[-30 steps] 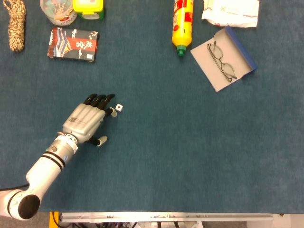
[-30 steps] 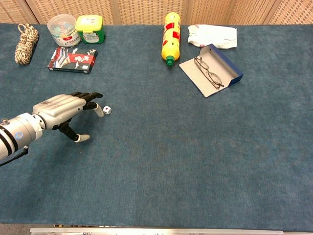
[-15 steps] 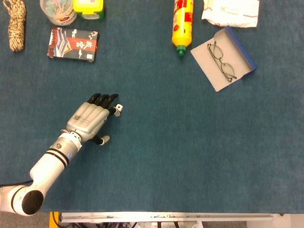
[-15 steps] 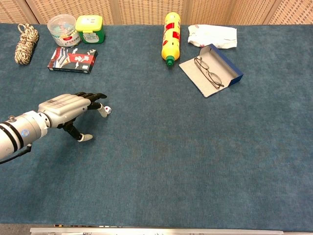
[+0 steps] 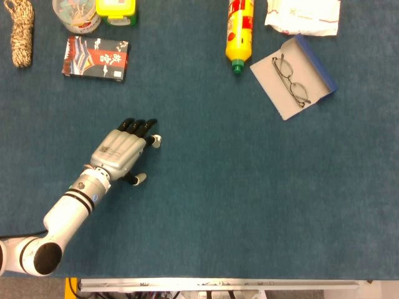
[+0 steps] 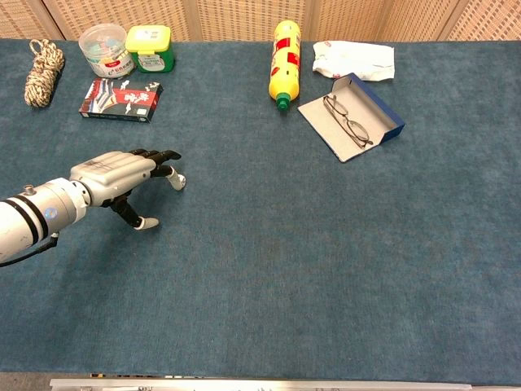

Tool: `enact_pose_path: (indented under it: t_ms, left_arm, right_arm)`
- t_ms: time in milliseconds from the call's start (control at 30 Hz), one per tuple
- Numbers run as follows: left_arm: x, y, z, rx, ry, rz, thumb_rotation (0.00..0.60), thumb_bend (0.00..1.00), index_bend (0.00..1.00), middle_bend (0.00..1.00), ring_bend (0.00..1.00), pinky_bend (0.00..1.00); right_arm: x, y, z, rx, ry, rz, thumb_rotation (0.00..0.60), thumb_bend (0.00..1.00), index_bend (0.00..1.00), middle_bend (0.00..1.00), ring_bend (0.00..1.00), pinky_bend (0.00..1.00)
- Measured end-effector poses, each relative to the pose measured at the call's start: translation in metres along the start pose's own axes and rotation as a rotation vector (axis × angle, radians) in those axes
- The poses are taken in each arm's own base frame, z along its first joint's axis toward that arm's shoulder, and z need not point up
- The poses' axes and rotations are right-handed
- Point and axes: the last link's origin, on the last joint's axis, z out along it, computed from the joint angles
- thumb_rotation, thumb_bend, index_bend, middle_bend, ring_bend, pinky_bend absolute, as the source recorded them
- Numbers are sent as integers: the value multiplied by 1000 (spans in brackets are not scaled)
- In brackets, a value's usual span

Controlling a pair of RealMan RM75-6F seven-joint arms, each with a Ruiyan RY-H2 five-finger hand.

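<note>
Nearest me, on the left of the blue bench (image 5: 249, 205), I have the left hand (image 5: 118, 154) held palm-down and low over the cloth, its fingers (image 5: 138, 126) stretched forward and close together, thumb splayed out with its tip on the cloth. At the fingertips I can make out only a small white bit at the spot where a die (image 5: 156, 141) would be; I cannot tell whether it is the die or a pale fingertip, nor whether anything is pinched. My right hand shows in neither view. Further back on the left lies a card box (image 5: 96, 58), then a rope coil (image 5: 20, 32), a clear tub (image 5: 75, 15) and a yellow-lidded jar (image 5: 116, 10). Far middle to right: a yellow bottle (image 5: 239, 30) lying down, spectacles (image 5: 290, 80) in an open case (image 5: 312, 56), a white packet (image 5: 303, 15).
</note>
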Motion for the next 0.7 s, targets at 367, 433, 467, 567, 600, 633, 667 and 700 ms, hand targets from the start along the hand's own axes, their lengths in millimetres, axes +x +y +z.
enact_pose_path:
  t_ms: [367, 433, 467, 567, 600, 633, 667, 700]
  left_arm:
    - [8, -2, 8, 21, 21, 18, 600, 246, 254, 0, 0, 0]
    - [9, 0, 8, 20, 24, 18, 600, 246, 254, 0, 0, 0]
    - [10, 0, 9, 19, 27, 20, 600, 246, 254, 0, 0, 0]
    - [12, 3, 9, 14, 33, 22, 600, 246, 254, 0, 0, 0]
    - [12, 5, 9, 13, 35, 24, 600, 246, 254, 0, 0, 0]
    - [13, 6, 9, 11, 37, 24, 600, 246, 254, 0, 0, 0]
    - [13, 6, 9, 10, 39, 23, 600, 246, 254, 0, 0, 0]
    - [14, 7, 9, 8, 40, 22, 600, 246, 254, 0, 0, 0]
  right_arm:
    - [-2, -1, 1, 1, -8, -6, 600, 62, 379, 343, 209, 349]
    - [-3, -1, 1, 0, -10, -8, 600, 62, 379, 343, 209, 349]
    - [-3, -1, 1, 0, -11, -8, 600, 62, 379, 343, 209, 349]
    - [-3, -1, 1, 2, -10, -9, 600, 61, 379, 343, 209, 349]
    - [-2, -1, 0, 2, -10, -8, 600, 61, 379, 343, 209, 349]
    - [-2, -1, 0, 2, -9, -8, 600, 62, 379, 343, 209, 349]
    - [-2, -1, 0, 2, -7, -7, 600, 62, 379, 343, 209, 349]
    - [-2, -1, 0, 2, -6, -7, 600, 62, 379, 343, 209, 349]
